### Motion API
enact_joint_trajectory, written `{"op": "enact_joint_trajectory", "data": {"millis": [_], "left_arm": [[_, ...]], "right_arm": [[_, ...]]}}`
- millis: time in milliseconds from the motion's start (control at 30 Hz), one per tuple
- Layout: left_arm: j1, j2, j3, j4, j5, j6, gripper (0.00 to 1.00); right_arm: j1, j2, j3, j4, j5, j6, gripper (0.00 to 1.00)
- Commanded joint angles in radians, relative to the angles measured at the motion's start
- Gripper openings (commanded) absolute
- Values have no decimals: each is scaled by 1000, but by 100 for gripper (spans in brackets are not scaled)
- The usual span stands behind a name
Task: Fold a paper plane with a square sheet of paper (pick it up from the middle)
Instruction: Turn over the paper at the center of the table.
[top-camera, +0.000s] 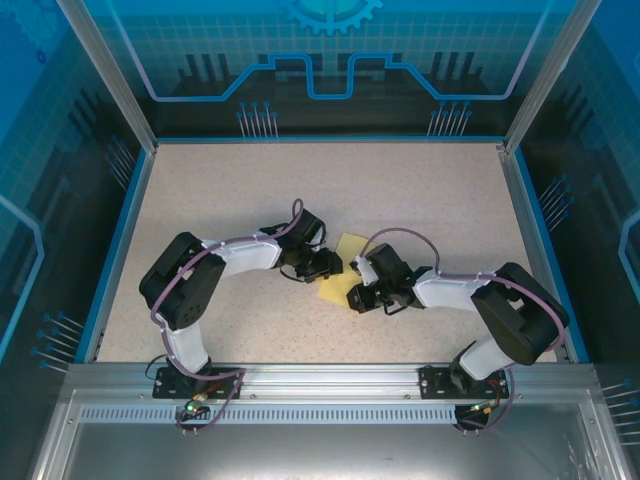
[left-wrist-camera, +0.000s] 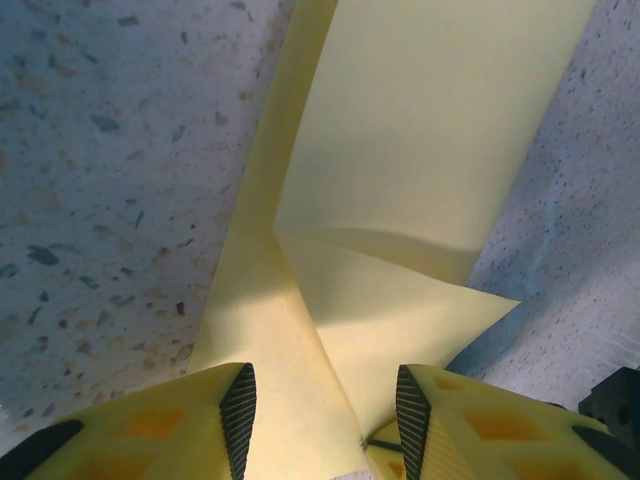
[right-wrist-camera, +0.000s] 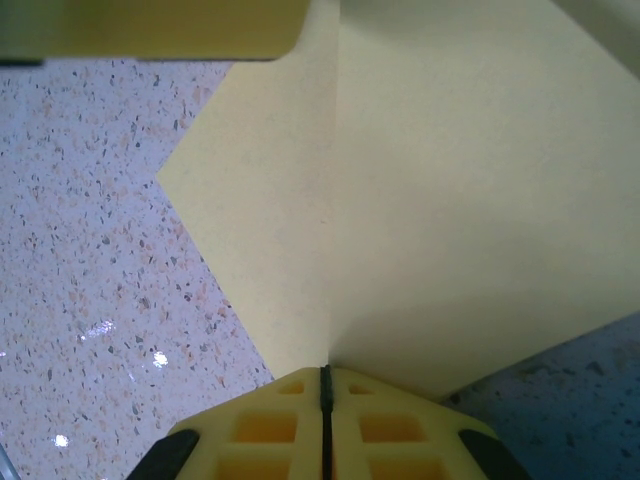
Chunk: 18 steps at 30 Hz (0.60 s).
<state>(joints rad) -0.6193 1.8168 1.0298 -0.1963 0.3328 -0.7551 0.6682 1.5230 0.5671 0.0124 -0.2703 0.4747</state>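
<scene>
From above, the yellow paper (top-camera: 335, 292) lies in the middle of the table (top-camera: 450, 200). The left gripper (top-camera: 327, 264) and right gripper (top-camera: 360, 296) meet over it and half cover it, so its outline is hard to read.

In the left wrist view, the left gripper (left-wrist-camera: 325, 420) stands parted with a raised fold of paper (left-wrist-camera: 420, 130) running between its pads (left-wrist-camera: 238, 415). Whether they touch it is unclear.

In the right wrist view, the right gripper (right-wrist-camera: 324, 395) is pinched tight on the near edge of the paper (right-wrist-camera: 450, 200), at a crease. A blurred yellow finger (right-wrist-camera: 150, 25) cuts across the top corner.
</scene>
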Motion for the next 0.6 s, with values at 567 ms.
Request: {"op": "enact_joint_trajectory", "data": {"millis": [567], "left_arm": [[-11, 46, -20, 156, 22, -32, 31]], "right_arm": [[-6, -3, -52, -81, -15, 8, 8]]}}
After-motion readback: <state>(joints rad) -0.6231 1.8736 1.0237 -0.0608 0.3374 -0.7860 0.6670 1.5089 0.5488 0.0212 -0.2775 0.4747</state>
